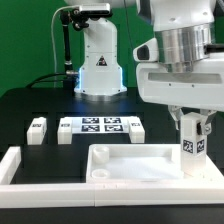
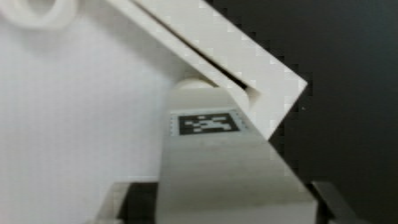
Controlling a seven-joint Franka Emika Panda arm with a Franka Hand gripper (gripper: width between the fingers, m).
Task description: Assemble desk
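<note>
Gripper: I have my gripper closed on the held leg block, one finger on each side
Held leg block: it stands upright under the gripper, with a tag facing the exterior camera
Its place: at the near corner of the tabletop panel, on the exterior view's right; I cannot tell whether it touches the rim
Wrist view: I see the block's tagged face pointing at the panel's raised rim
Tabletop panel: lying flat, rim up, just in front of the marker board
Loose leg blocks: first loose leg block and second loose leg block on the exterior view's left of the board, third loose leg block just beside its right end
Border wall: the border wall runs along the panel's near side and on past its left end
</note>
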